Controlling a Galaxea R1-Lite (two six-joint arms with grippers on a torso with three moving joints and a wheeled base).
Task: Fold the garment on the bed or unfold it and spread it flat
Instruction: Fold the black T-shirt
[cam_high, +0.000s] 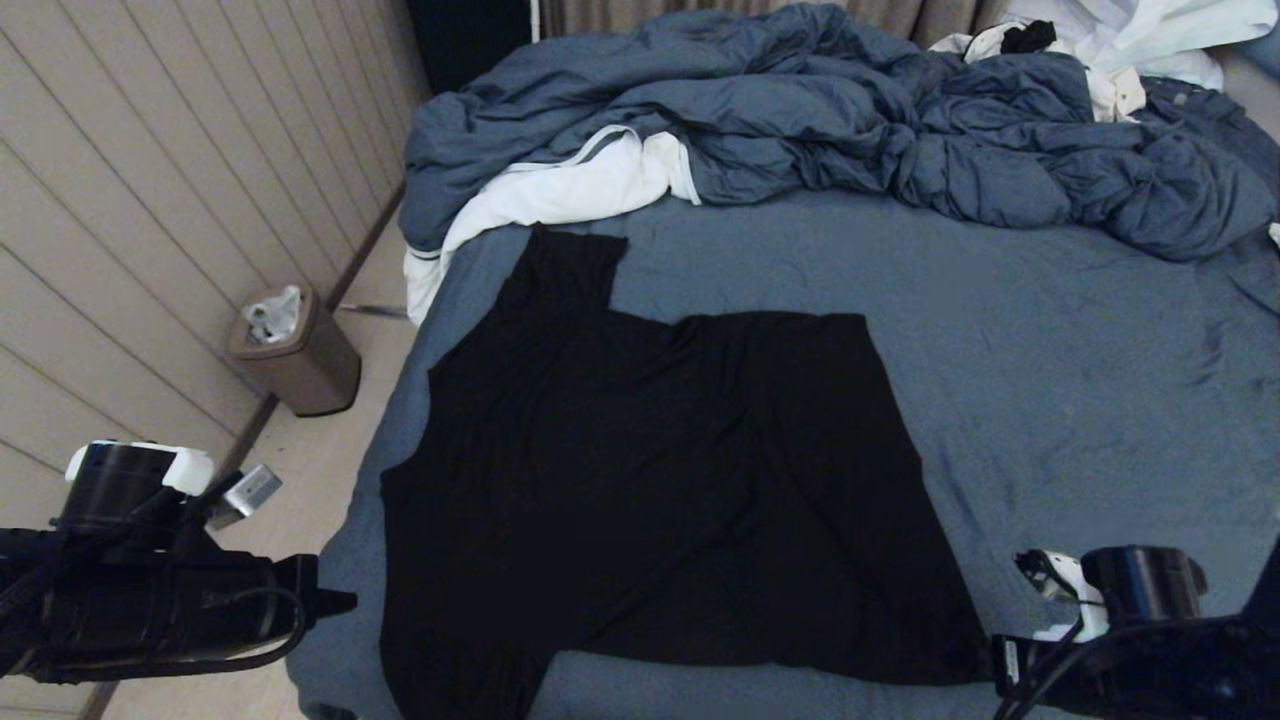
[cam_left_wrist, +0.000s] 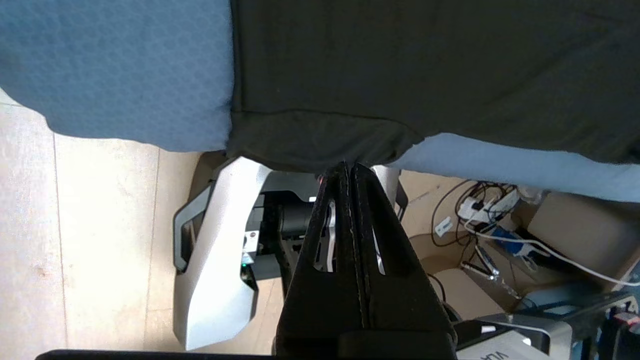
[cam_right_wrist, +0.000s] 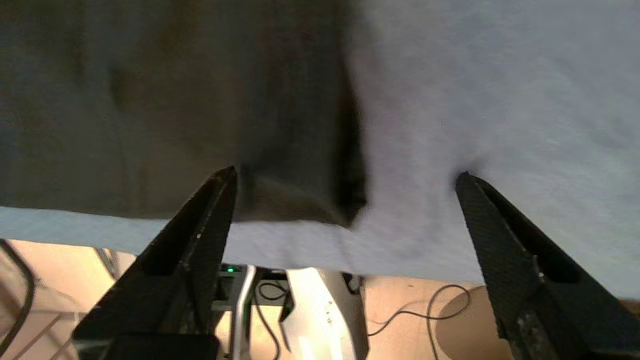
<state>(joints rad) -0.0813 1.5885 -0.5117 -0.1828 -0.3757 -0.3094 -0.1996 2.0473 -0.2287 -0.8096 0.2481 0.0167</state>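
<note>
The black garment lies spread on the slate-blue bed with a plain face up and one sleeve pointing toward the duvet. Its near left corner droops over the bed's front edge. My left gripper is shut with no cloth seen between its fingers. It hovers off the bed's left side, its tips in line with that hanging corner of the garment. My right gripper is open at the front edge of the bed, straddling the near right corner of the garment without holding it.
A puffy blue-grey duvet and a white cloth with a grey stripe are heaped at the far end. A brown bin stands by the panelled wall on the left. The robot base and cables sit below the bed's edge.
</note>
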